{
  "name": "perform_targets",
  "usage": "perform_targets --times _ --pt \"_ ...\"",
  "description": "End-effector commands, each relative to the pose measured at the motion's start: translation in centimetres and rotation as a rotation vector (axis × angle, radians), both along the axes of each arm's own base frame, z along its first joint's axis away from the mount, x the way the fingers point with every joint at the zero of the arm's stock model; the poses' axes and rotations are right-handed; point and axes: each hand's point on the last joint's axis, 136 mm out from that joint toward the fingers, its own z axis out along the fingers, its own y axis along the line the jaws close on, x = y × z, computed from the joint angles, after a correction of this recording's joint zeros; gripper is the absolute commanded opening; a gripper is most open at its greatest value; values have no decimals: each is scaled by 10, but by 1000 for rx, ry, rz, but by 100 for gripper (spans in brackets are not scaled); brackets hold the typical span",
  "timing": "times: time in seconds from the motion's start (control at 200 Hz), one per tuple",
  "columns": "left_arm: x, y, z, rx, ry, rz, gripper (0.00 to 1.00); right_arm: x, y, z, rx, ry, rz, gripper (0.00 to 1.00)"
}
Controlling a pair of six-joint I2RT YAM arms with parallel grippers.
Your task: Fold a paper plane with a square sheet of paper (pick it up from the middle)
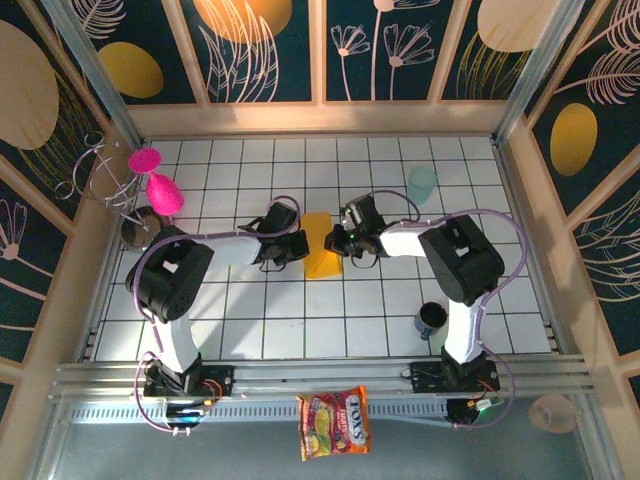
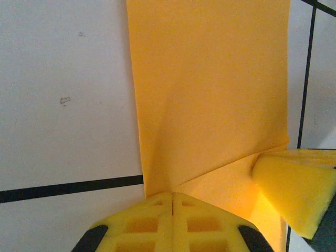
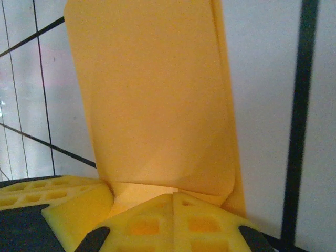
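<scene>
Mid-fold. The square sheet of paper (image 1: 320, 248) lies near the middle of the worktop (image 1: 250, 320), a little toward its far edge. From above it reads as a narrow upright strip, so it looks at least partly doubled over. The left gripper (image 1: 297, 243) meets the strip's left edge and the right gripper (image 1: 338, 240) its right edge, tips facing each other across the sheet, probably so one side can be pinned while the other is worked. In the left wrist view the yellow fingers (image 2: 142, 226) are pressed together with no gap, and creases fan out across the paper from right at their tips. The right wrist view shows that gripper's fingers (image 3: 205, 231) likewise pressed together, with a flap of paper rising steeply just past the tips and curling at its base. It's unclear from these close shots whether either pair has the paper nipped between its pads or only bears down on it. No dart shape yet; I'd judge the task early. Risk: the thin sheet sliding on the smooth tiles. The snack packet (image 1: 335, 423) sits beyond the near edge, the dark cup (image 1: 432, 318) towards the right edge and the pink goblet (image 1: 160, 188) near the far-left corner, all well apart from the paper.
</scene>
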Motion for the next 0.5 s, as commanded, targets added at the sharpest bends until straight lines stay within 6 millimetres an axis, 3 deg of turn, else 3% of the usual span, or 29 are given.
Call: perform_targets --times 0.0,0.08,0.265,0.375,0.496 --pt "-19 28 -32 138 85 23 0 -1 -27 -18 -80 31 -89 4" --pt "-21 29 -34 144 89 23 0 14 -47 -11 -73 21 -167 4" --pt "-18 26 -30 132 78 12 0 32 -60 17 -52 -40 -254 4" --pt "-15 22 -26 122 67 -1 0 34 -47 40 -23 -107 -213 4" --pt "-13 19 -23 117 57 -16 0 24 -19 49 11 -125 -102 4"
